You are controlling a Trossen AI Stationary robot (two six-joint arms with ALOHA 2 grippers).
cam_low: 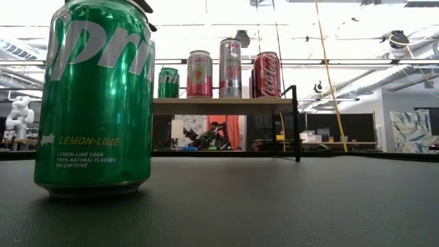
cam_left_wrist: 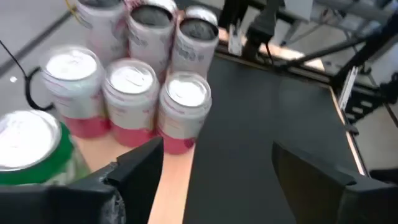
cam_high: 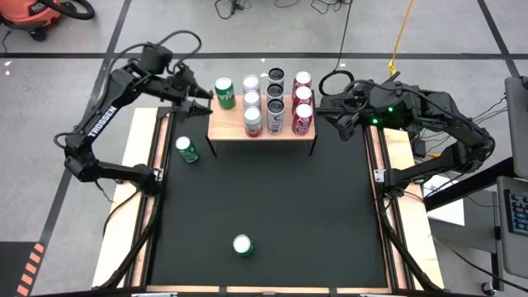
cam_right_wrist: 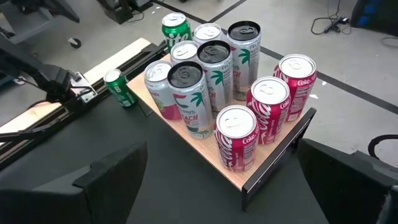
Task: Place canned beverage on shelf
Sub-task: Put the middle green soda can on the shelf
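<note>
Left gripper point(cam_high: 200, 97), jaws spread and empty, hangs just beside the green can point(cam_high: 224, 92) on the shelf point(cam_high: 221, 129) (10 cans there); back away level, avoiding a nudge; right gripper point(cam_high: 323, 113) waits, jaws spread.

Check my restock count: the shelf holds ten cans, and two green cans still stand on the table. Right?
Right: the shelf holds ten cans, as the high view shows: one green, three pink, three dark-topped, three red. Two green cans do stand on the table.
</note>
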